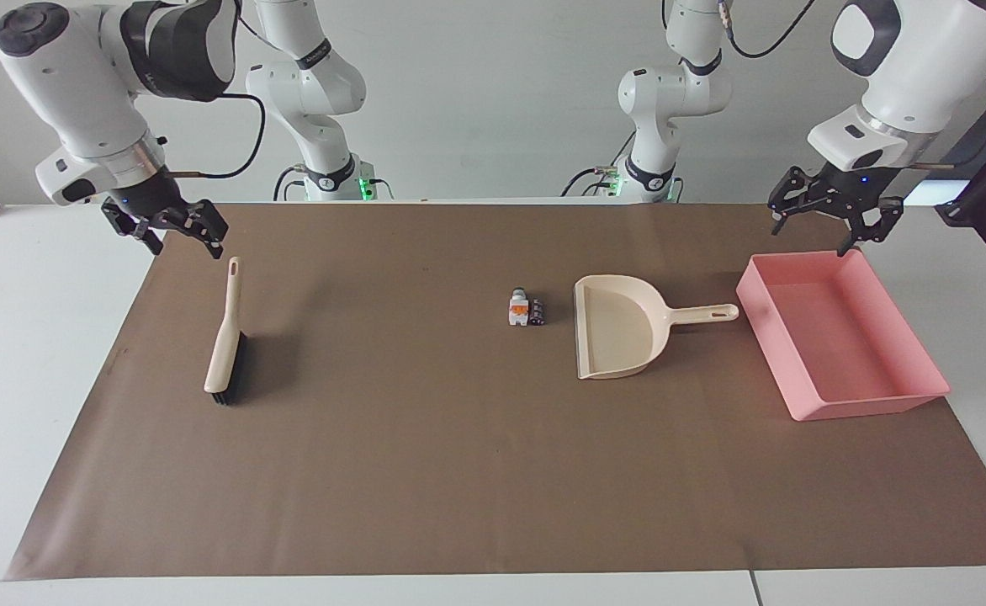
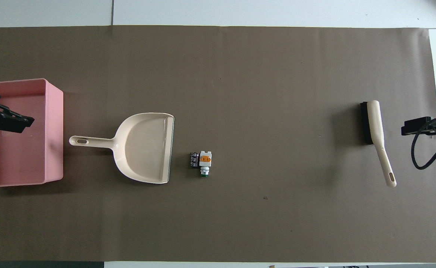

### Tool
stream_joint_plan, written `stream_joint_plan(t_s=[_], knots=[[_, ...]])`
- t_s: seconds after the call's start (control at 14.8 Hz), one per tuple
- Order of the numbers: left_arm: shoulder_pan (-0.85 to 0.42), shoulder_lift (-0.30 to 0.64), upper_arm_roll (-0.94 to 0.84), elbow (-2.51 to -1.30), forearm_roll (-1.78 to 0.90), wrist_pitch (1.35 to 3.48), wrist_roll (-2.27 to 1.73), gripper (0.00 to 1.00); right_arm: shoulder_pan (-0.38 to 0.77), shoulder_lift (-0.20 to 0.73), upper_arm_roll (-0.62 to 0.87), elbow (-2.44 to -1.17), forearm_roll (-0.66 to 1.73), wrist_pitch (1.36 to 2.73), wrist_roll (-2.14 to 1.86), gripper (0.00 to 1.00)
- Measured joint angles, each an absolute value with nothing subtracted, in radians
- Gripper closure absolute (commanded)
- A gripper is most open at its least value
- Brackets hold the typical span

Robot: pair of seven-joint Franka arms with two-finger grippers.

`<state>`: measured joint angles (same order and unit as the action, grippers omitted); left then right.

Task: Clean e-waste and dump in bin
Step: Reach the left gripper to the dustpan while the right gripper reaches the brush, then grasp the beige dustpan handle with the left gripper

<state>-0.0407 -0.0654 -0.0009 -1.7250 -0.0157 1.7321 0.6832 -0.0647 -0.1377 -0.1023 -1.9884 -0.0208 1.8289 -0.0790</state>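
The e-waste (image 1: 527, 310) is a small cluster on the brown mat: one white-grey piece with an orange mark and dark battery-like cylinders (image 2: 202, 160). It lies just off the open mouth of the beige dustpan (image 1: 619, 337). The bin (image 1: 867, 404) is a shallow pink tray beside the dustpan's handle, toward the left arm's end. My left gripper (image 1: 810, 240) is open and empty in the air over the bin's robot-side rim. My right gripper (image 1: 184, 244) is open and empty, in the air over the mat's edge near the brush handle's tip.
A beige hand brush (image 1: 225, 345) with dark bristles lies toward the right arm's end, handle pointing to the robots; it also shows in the overhead view (image 2: 376, 126). The brown mat (image 1: 426, 471) covers most of the white table. The dustpan (image 2: 143, 147) lies flat.
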Motion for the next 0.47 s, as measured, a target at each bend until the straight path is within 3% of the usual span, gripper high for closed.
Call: stream_joint_plan(t_s=[0.47], knots=[[-0.151,-0.106,-0.008,-1.950,-0.016,1.937,1.182,0.02,-0.107,-0.094,-0.103,-2.281,-0.020,2.151,-0.154,0.01]])
